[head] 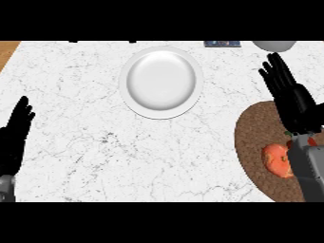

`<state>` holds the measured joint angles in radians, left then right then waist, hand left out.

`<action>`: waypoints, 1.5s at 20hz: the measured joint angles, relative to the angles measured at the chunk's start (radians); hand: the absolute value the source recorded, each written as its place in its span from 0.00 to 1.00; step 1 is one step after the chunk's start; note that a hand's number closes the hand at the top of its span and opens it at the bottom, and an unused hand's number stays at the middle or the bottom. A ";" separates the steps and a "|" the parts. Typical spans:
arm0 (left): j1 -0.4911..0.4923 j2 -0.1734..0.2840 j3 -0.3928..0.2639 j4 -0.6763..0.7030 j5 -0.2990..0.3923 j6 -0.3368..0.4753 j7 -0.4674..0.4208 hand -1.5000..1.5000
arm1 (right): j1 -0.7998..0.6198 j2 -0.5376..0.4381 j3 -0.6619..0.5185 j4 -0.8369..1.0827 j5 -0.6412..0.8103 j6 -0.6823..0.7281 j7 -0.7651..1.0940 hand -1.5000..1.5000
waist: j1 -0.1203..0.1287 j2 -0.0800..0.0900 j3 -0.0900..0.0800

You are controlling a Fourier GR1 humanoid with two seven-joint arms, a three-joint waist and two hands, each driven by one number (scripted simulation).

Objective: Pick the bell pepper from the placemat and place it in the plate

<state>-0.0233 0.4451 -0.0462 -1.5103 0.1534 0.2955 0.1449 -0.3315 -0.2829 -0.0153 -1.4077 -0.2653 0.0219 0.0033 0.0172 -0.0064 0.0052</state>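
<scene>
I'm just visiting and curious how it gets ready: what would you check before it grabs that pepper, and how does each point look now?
1. Bell pepper lies on the placemat: ok.
2. Plate is free to receive it: ok.
3. Right hand is open, fingers straight: ok.
4. Right hand is over the pepper: not ok; it sits beyond it, and the forearm covers part of the pepper.
5. Left hand rests open at the left edge, out of the way: ok.
6. Pepper's stem direction: cannot tell.

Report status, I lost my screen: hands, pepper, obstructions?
Both hands open: right hand above placemat, left hand resting. Bell pepper on placemat, partly under right forearm. Plate bare, path unobstructed.
</scene>
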 measured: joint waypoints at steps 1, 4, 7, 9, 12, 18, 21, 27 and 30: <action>0.000 -0.001 0.007 -0.002 -0.002 -0.013 -0.007 0.50 | -0.008 0.001 -0.004 0.004 -0.003 0.012 0.003 0.00 | -0.003 0.001 -0.001; -0.060 -0.017 -0.013 0.012 -0.025 -0.031 -0.019 0.50 | -0.023 0.002 0.009 -0.032 -0.024 0.039 0.057 0.00 | -0.014 0.004 -0.003; -0.109 -0.036 -0.048 0.028 -0.051 -0.048 -0.052 0.50 | -0.070 -0.065 0.036 -0.083 -0.001 0.093 0.107 1.00 | -0.023 -0.002 -0.013; -0.119 -0.042 -0.064 0.026 -0.051 -0.061 -0.054 0.50 | -0.090 -0.175 0.105 -0.116 0.141 0.140 0.081 1.00 | -0.029 -0.004 -0.020; -0.154 -0.061 -0.085 0.033 -0.052 -0.080 -0.052 0.50 | 0.009 -0.179 0.165 -0.109 0.271 0.094 0.013 0.00 | -0.036 0.002 -0.012; -0.207 -0.094 -0.093 0.086 -0.063 -0.107 -0.067 0.50 | 0.230 -0.201 0.189 -0.065 0.397 0.052 -0.252 0.00 | -0.034 0.006 -0.006; -0.205 -0.111 -0.093 0.108 -0.073 -0.110 -0.093 0.50 | 0.279 -0.237 0.163 -0.103 0.461 0.001 -0.314 0.00 | -0.033 0.006 -0.005; -0.216 -0.110 -0.075 0.108 -0.072 -0.138 -0.083 0.50 | 0.329 -0.364 0.046 -0.268 0.466 0.034 -0.264 0.00 | -0.031 0.004 -0.006; -0.220 -0.114 -0.079 0.100 -0.080 -0.135 -0.068 0.50 | 0.339 -0.457 0.029 -0.333 0.497 0.097 -0.149 0.00 | -0.032 0.002 -0.007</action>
<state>-0.2431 0.3310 -0.1247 -1.4100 0.0734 0.1610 0.0774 0.0075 -0.7401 0.0135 -1.7409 0.2312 0.1194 -0.1455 -0.0146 -0.0043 -0.0020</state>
